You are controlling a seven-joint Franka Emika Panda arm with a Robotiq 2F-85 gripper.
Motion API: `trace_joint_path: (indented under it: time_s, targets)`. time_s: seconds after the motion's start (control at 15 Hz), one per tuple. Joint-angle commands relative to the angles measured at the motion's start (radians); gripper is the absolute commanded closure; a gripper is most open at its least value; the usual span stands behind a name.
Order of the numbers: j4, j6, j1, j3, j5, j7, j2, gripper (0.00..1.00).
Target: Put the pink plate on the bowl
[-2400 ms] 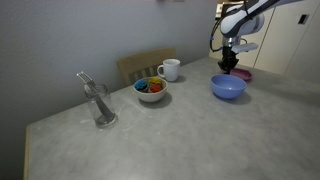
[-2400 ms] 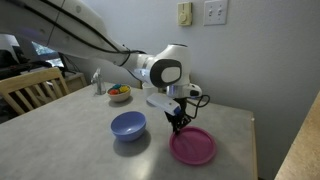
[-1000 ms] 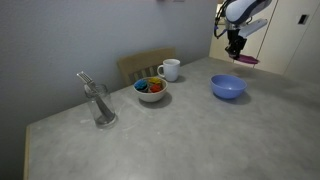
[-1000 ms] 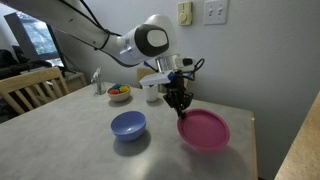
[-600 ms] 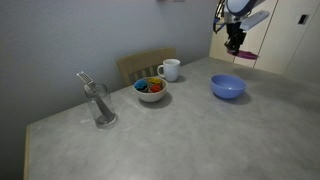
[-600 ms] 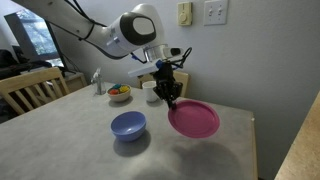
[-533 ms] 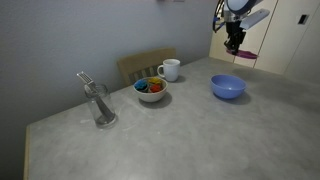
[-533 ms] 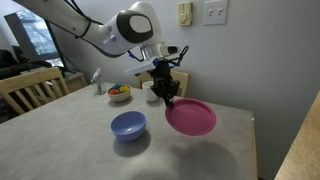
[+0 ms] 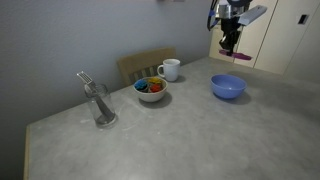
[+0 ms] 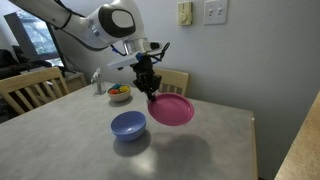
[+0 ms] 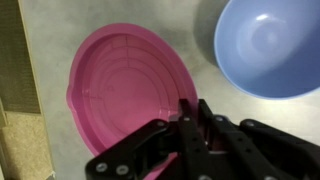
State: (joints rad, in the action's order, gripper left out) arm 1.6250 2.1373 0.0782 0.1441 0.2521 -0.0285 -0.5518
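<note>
The bowl (image 10: pixel 128 125) sat empty on the worktop (image 10: pixel 60 140) while the hand (image 10: pixel 151 93), pinching the pink plate (image 10: pixel 174 110) by its rim, held it aloft just beside the bowl, so the pickup looked done and the setting-down remained.

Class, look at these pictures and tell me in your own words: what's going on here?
A robot arm's end effector is shut on the rim of the pink plate and holds it in the air above the table. The blue bowl sits empty on the table, and the plate is beside it, not yet over it. A mug and a white bowl stand further off.
</note>
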Motion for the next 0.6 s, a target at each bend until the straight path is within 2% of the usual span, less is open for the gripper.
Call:
trace_joint_path:
  time_s: [0.0, 0.53]
  targets:
    - [0.065, -0.007, -0.008, -0.027, -0.002, -0.014, 0.050, 0.97]
    - [0.121, -0.015, -0.062, -0.044, 0.007, 0.044, 0.070, 0.97]
